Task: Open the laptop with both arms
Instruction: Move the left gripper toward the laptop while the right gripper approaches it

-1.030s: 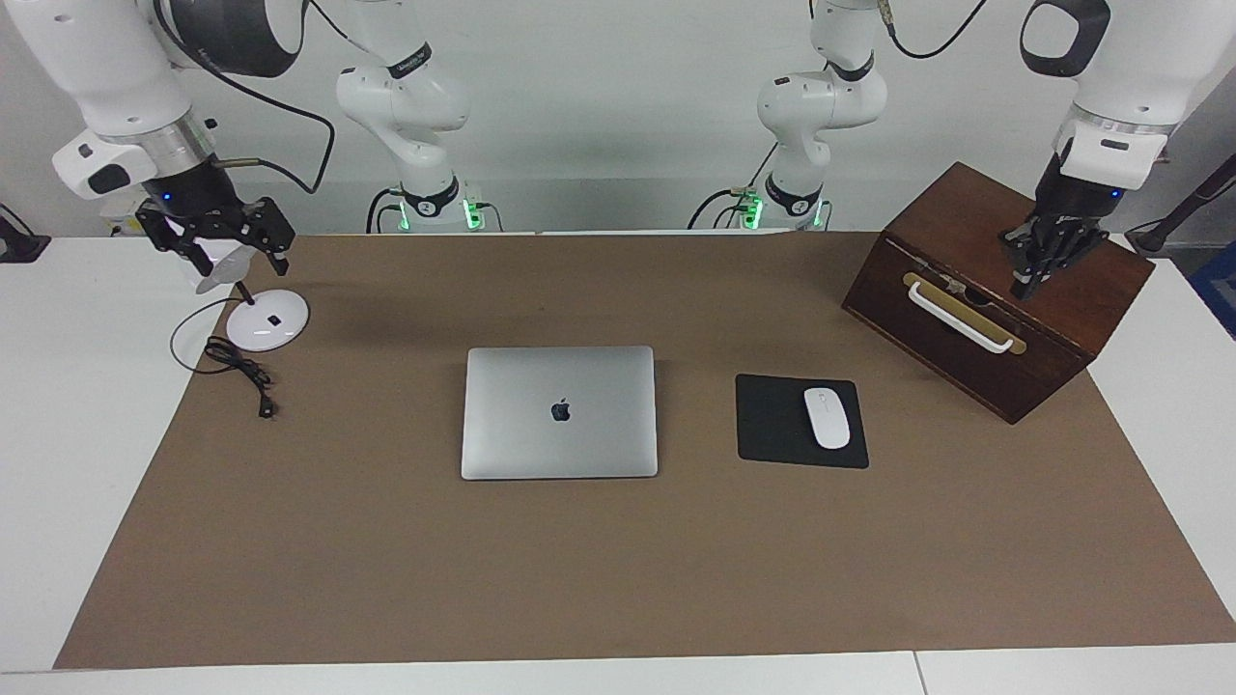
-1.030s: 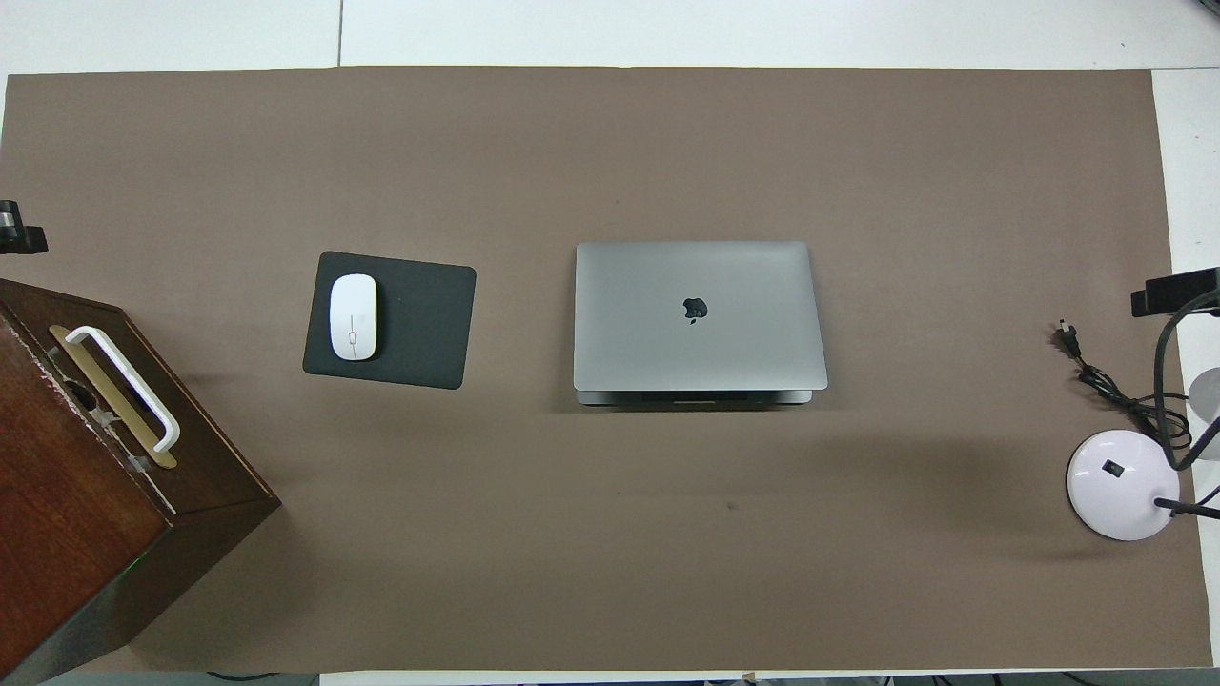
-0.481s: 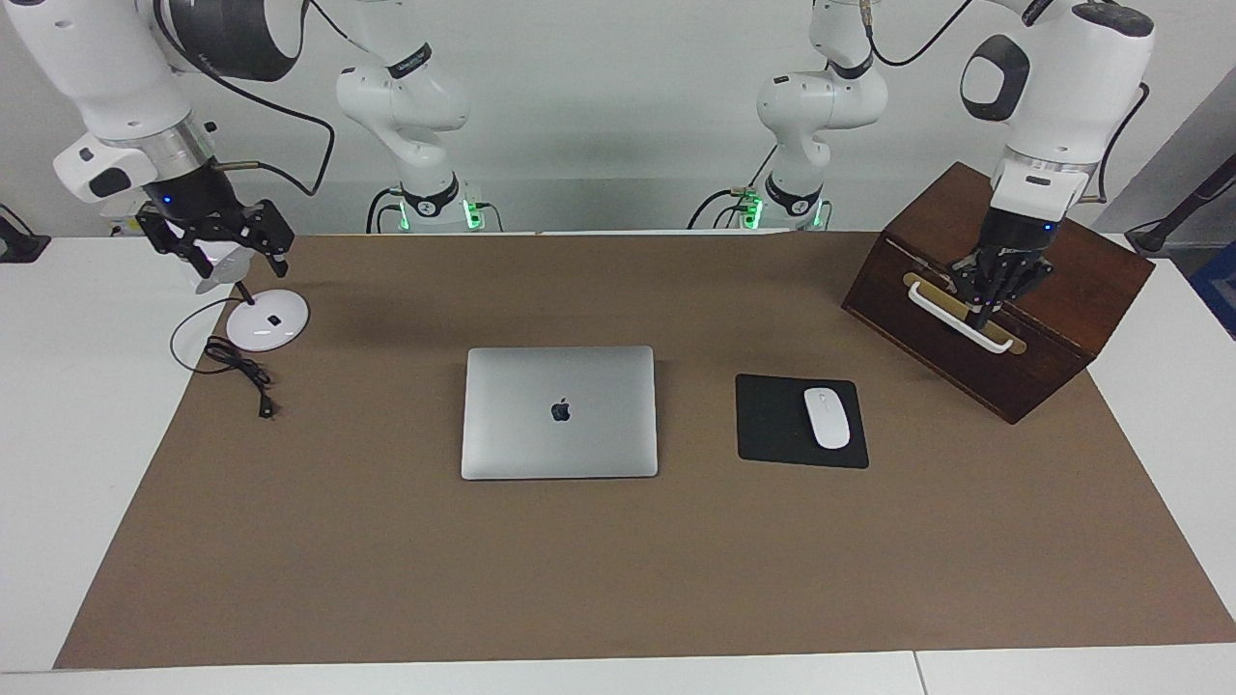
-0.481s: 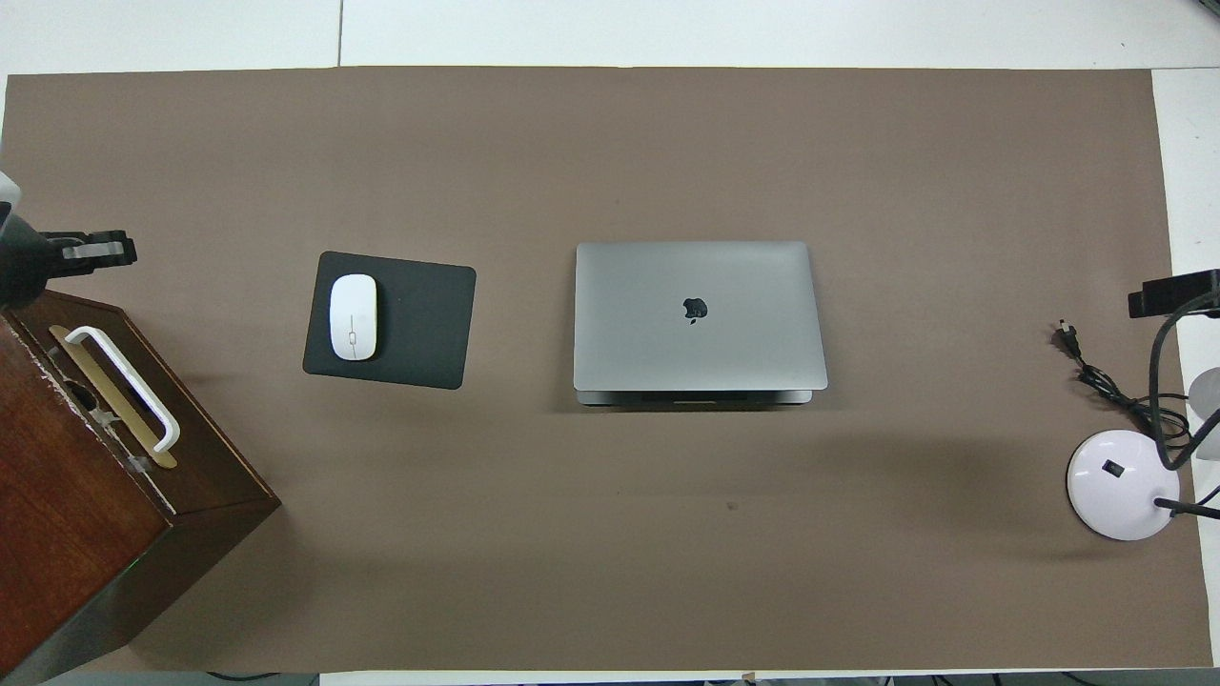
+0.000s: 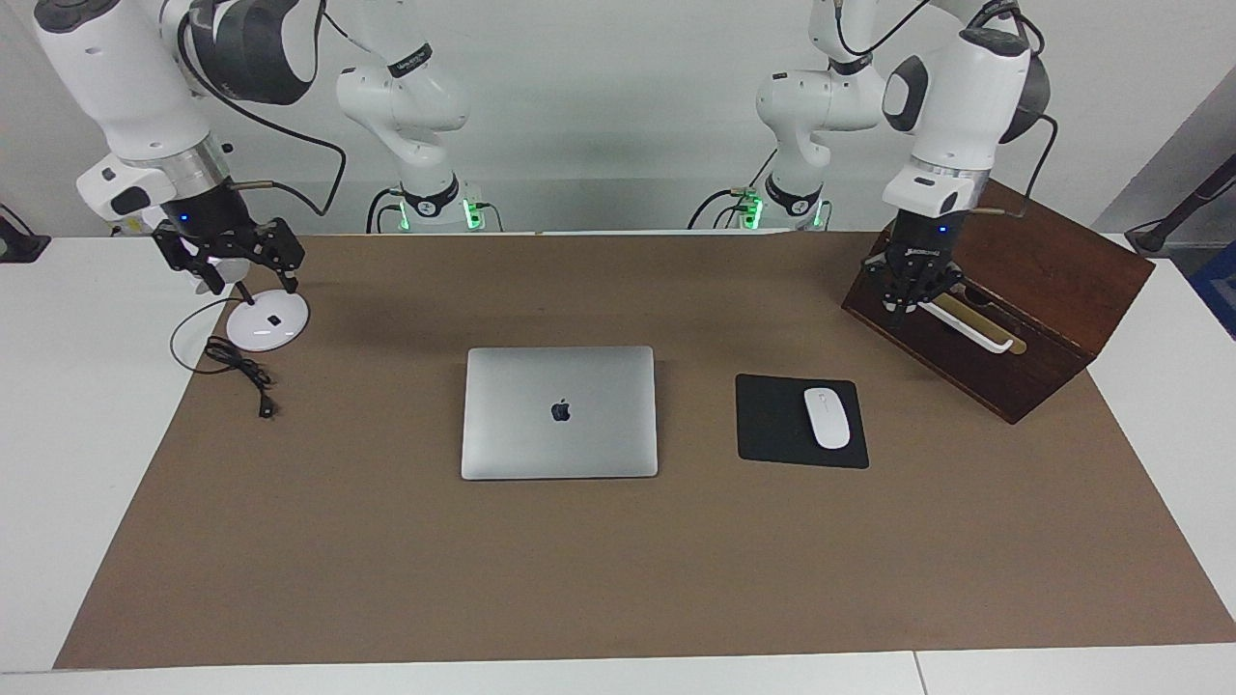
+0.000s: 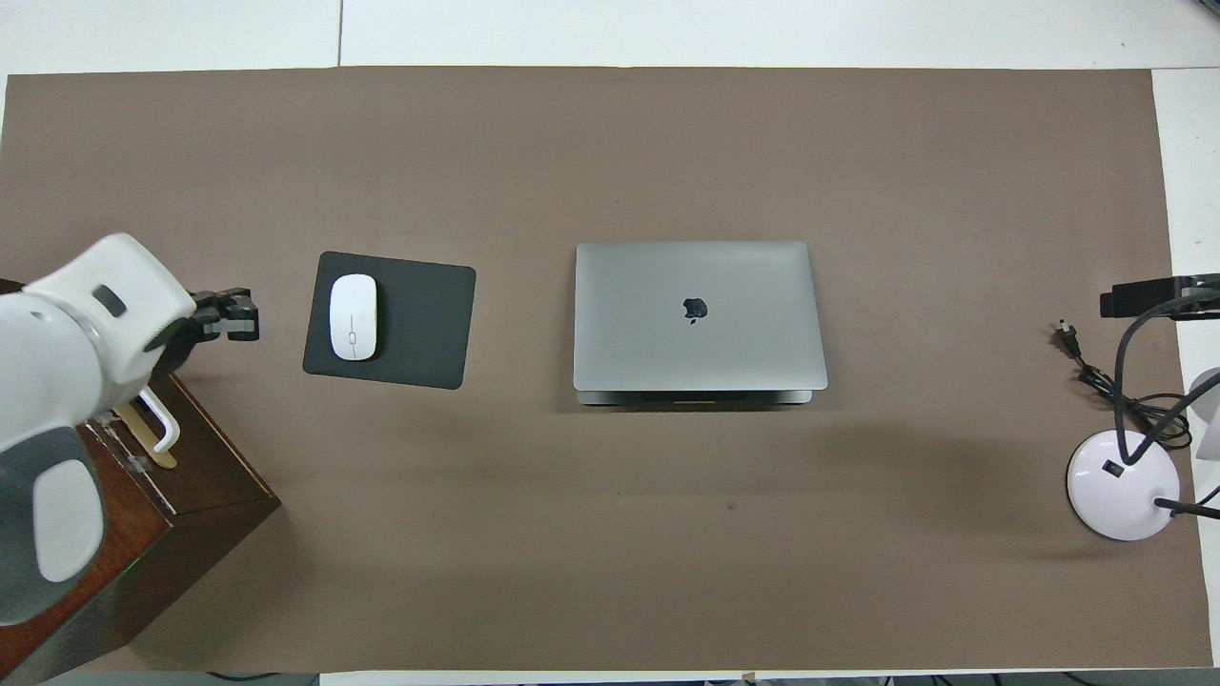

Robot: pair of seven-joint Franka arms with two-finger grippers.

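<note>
The silver-grey laptop (image 5: 560, 410) (image 6: 696, 314) lies closed and flat on the brown mat, logo up, in the middle of the table. My left gripper (image 5: 905, 304) (image 6: 240, 320) is shut and hangs over the handle edge of the wooden box, between the box and the mouse pad, well away from the laptop. My right gripper (image 5: 246, 278) (image 6: 1148, 295) is open and hovers over the desk lamp at the right arm's end of the table, holding nothing. Neither gripper touches the laptop.
A black mouse pad (image 5: 772, 425) (image 6: 419, 324) with a white mouse (image 5: 827, 417) (image 6: 353, 316) lies beside the laptop, toward the left arm's end. A dark wooden box (image 5: 1053, 280) (image 6: 195, 476) with a white handle stands there too. A white lamp base (image 5: 267, 320) (image 6: 1120, 486) and its cable (image 5: 241, 369) are under the right gripper.
The left arm has swung from over the box's top toward the table's middle, staying shut. The right gripper has shifted slightly toward the laptop. The laptop has not moved.
</note>
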